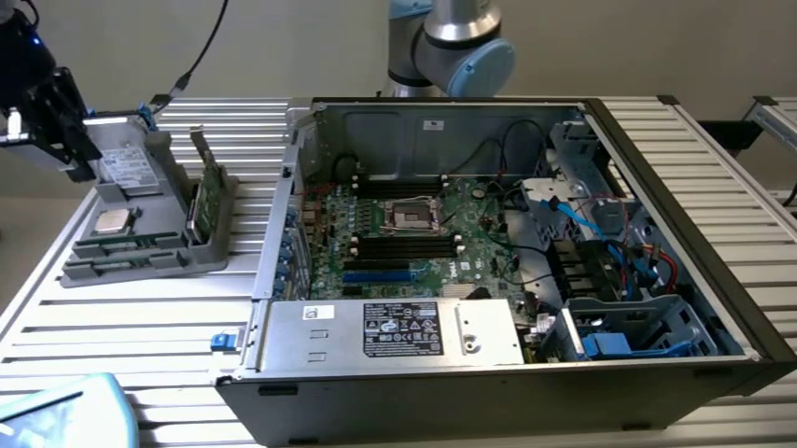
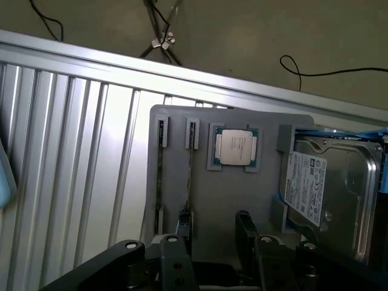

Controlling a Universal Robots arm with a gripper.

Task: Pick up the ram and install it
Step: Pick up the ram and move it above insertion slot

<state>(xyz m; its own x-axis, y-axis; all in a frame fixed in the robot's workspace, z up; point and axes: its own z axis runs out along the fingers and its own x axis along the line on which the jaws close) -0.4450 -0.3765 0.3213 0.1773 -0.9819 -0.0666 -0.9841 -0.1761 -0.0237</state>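
Observation:
A grey parts tray [image 1: 212, 254] sits at the exterior view's left. Along its side nearest the case stands a green card [image 1: 216, 191] with a metal bracket; the narrow boards in the slots along the tray's front edge look like the ram. My gripper [image 1: 75, 159] hangs above the tray's far end, by the hard drive [image 1: 125, 166], well apart from the ram. In the wrist view my gripper [image 2: 213, 225] is open over the tray [image 2: 230, 200], with nothing between its dark fingers [image 2: 185, 227]. The open computer case [image 1: 697, 224] shows black memory slots [image 1: 398, 245] on the motherboard.
On the tray lie a silver processor chip [image 2: 236, 147] and the hard drive [image 2: 327, 194]. Two narrow slots [image 2: 160, 176] run beside the chip. The slatted metal table [image 1: 137, 327] carries everything. A power supply box [image 1: 392, 331] and cables [image 1: 598, 219] crowd the case.

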